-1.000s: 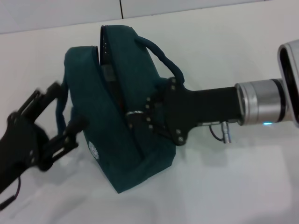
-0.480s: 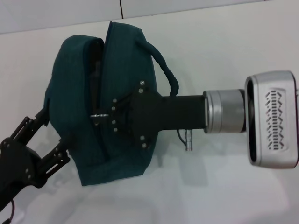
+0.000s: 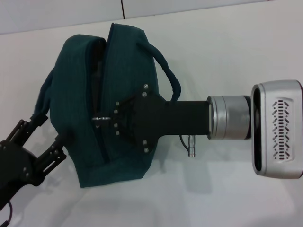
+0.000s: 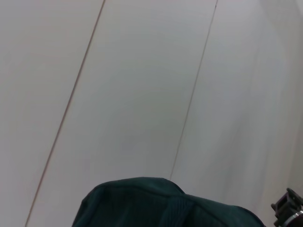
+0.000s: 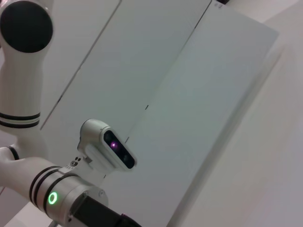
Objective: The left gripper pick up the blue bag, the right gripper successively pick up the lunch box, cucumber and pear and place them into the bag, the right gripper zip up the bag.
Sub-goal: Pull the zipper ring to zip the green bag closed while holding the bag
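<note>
The blue bag (image 3: 128,80) stands on the white table, its zipper gaping along the far half. My right gripper (image 3: 103,119) reaches in from the right and is shut on the metal ring pull (image 3: 99,118) midway along the zipper. At the near left, my left gripper (image 3: 49,135) stands with its fingers (image 3: 28,126) apart at the bag's lower left corner. One rolled handle (image 3: 41,104) runs down to the upper finger. The left wrist view shows only the bag's top (image 4: 142,203). The lunch box, cucumber and pear are out of view.
The bag's other handle (image 3: 168,71) arches over my right gripper's black body. White table (image 3: 227,56) lies bare to the right and front of the bag. The right wrist view shows only the robot's other arm with its wrist camera (image 5: 111,151) and wall panels.
My right gripper has pulled the ring pull leftward and its wrist has rolled. The bag has shifted left and now stands more upright. The left gripper has dropped toward the near left.
</note>
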Controlling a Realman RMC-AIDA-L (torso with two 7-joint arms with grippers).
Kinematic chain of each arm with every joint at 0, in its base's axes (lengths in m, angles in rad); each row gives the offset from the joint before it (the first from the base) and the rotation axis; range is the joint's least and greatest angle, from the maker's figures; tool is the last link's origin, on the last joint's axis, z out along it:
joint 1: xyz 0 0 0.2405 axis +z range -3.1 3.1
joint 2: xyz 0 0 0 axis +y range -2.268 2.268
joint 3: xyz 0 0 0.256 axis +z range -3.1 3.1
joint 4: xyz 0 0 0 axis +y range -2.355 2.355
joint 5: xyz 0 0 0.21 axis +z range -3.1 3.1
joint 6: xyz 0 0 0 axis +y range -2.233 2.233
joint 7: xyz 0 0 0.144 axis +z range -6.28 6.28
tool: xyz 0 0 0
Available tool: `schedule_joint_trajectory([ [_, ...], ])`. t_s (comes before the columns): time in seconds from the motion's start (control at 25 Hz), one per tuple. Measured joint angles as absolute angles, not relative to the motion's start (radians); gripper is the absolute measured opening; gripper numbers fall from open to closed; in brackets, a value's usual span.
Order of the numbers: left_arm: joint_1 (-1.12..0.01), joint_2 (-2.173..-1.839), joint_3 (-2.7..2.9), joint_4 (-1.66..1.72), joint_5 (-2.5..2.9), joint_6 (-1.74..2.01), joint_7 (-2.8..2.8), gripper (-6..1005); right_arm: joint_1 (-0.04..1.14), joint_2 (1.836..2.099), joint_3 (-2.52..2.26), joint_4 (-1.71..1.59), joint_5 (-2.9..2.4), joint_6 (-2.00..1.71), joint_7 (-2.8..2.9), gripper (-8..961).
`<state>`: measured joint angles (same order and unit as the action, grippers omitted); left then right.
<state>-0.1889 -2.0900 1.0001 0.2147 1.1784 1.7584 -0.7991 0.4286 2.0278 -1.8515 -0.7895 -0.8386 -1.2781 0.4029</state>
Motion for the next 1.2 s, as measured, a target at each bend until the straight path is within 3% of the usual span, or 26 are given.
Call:
schedule_joint_trajectory([
  [0.12, -0.193, -2.089, 1.003, 0.215, 1.183, 1.757, -0.795, 874, 0.428, 2.028, -1.852, -0.789, -0.836, -1.278, 0.402, 18],
  [0.56, -0.223, -2.092, 1.008, 0.214, 1.187, 1.749, -0.717, 707, 0.426, 2.028, -1.865, -0.780, -0.795, -1.277, 0.390, 18],
  [0.8, -0.260, -2.093, 1.009, 0.184, 1.188, 1.733, -0.689, 499, 0.426, 2.028, -1.912, -0.772, -0.723, -1.251, 0.327, 18],
  [0.88, -0.268, -2.093, 1.009, 0.173, 1.194, 1.726, -0.662, 260, 0.424, 2.028, -1.934, -0.767, -0.669, -1.236, 0.308, 17],
  [1.2, -0.287, -2.092, 1.044, 0.166, 1.226, 1.716, -0.585, 117, 0.432, 2.028, -1.993, -0.707, -0.396, -1.230, 0.294, 17],
])
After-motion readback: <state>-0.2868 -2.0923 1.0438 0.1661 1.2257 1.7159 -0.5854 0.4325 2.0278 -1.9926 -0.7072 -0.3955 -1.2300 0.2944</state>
